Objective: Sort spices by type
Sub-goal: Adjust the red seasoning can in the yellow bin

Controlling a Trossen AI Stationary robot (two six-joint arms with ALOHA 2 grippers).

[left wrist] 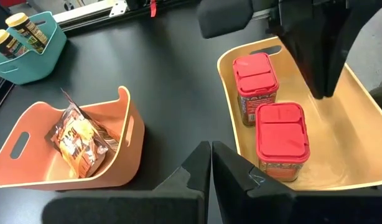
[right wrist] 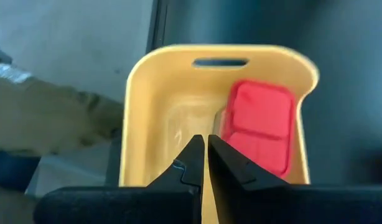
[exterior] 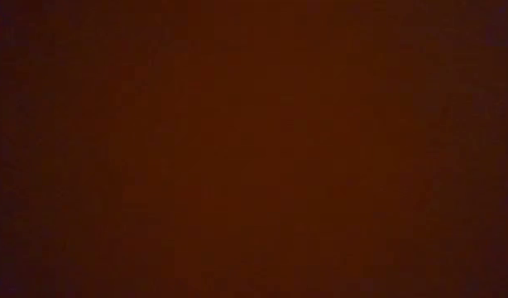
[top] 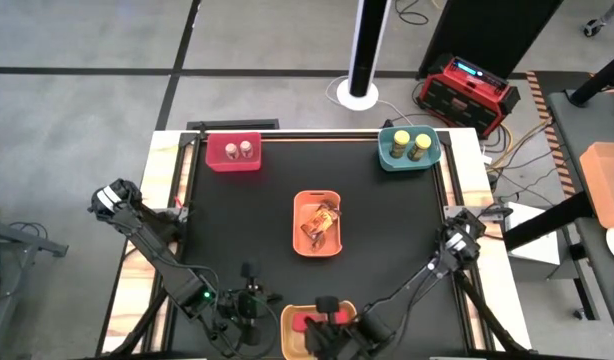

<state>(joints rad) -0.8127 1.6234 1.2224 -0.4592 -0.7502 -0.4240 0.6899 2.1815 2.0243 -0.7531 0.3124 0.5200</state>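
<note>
With both red boxes (left wrist: 265,99) in yellow bin (left wrist: 359,124), sort looks done: right gripper (right wrist: 206,155) clenched empty over it, left gripper (left wrist: 211,163) clenched too; next, pull back.

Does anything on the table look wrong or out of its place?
Nothing stands out. Each bin holds one type: packets in the orange bin, red boxes in the yellow bin. Only the low view is dark.

Lab: concrete floor (top: 77,100), floor cables (top: 522,140)

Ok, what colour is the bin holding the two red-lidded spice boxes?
Yellow bin, seen best in the left wrist view, with both red-lidded boxes inside.
</note>
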